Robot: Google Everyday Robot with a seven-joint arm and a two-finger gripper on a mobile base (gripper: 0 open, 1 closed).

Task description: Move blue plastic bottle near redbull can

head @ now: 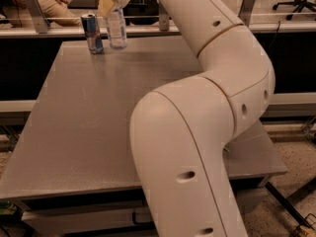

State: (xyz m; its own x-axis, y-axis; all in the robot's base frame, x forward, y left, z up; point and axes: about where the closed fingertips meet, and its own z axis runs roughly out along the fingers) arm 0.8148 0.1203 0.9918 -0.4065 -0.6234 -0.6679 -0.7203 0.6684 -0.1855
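The blue plastic bottle (117, 33) stands upright just beside the redbull can (92, 33), on the can's right as the camera sees it, with a narrow gap between them, so I judge the move as good as done. What is left is to let go and draw away without knocking the can. It is a slim, clear bottle with a pale label, taller than the can, its top hidden under my gripper (114, 4), whose fingers (105, 5) are clamped on its upper part, above the can and the table (98, 122).
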